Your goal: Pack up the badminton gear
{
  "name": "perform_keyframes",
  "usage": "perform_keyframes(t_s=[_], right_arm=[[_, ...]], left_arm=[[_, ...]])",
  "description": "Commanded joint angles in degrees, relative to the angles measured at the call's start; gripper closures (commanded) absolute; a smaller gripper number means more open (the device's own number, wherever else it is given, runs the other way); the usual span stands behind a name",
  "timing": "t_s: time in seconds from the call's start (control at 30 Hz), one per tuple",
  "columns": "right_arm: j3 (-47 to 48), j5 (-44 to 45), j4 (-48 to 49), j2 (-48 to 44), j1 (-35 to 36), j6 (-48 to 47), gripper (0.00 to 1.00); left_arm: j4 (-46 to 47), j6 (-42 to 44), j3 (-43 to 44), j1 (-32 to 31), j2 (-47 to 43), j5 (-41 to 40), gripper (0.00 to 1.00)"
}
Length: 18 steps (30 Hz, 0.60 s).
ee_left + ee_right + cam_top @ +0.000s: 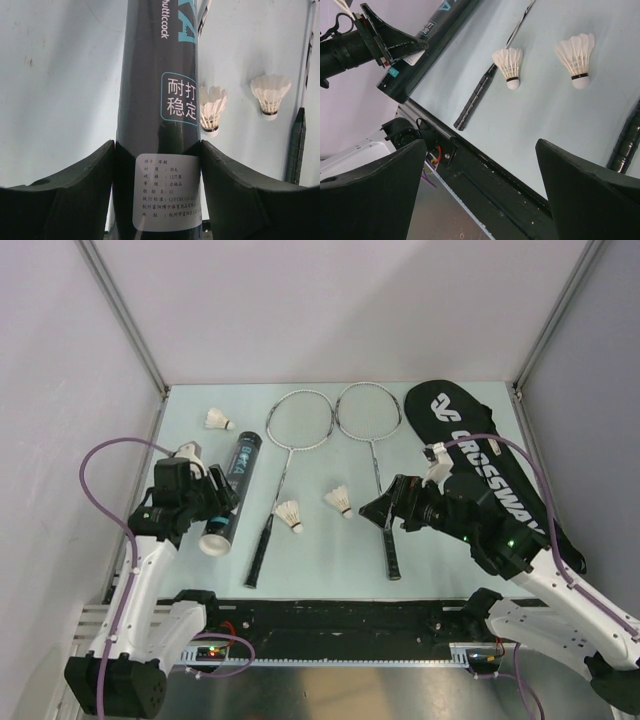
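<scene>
My left gripper [213,506] [157,146] is shut on the black cylindrical tube [232,488] [160,75], its fingers pressed against both sides near the white label. The tube's open end [213,543] points toward the near edge. My right gripper [374,508] [480,145] hangs open and empty over the middle of the table, beside the right racket's handle [391,552]. Two silver-framed rackets [298,421] [368,411] lie side by side. Two shuttlecocks [290,515] [341,500] lie between their shafts, and a third [218,420] is at the back left. The black CROSSWAY bag [487,458] lies at the right.
A black rail [340,618] runs along the near table edge by the arm bases. Grey walls close in the left, back and right sides. Purple cables [95,465] loop off both arms.
</scene>
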Motion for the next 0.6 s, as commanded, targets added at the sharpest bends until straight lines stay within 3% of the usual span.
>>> perform_keyframes(t_s=[0.0,0.2,0.43,0.57], right_arm=[[-0.8,0.6,2.6,0.0,0.8,-0.1,0.03],[-1.1,-0.6,9.8,2.1,0.9,1.1,0.02],[-2.4,-2.0,30.8,9.8,2.1,6.4,0.01],[-2.4,-2.5,42.2,16.6,3.4,9.9,0.01]], left_arm=[[3.8,-0.8,1.5,-0.1,-3.9,0.4,0.94],[5.5,-0.7,2.4,-0.1,-10.5,10.0,0.96],[13.5,-8.2,-1.5,-0.5,-19.4,28.3,0.95],[18.9,-13.3,-4.6,-3.2,-23.0,31.7,0.95]])
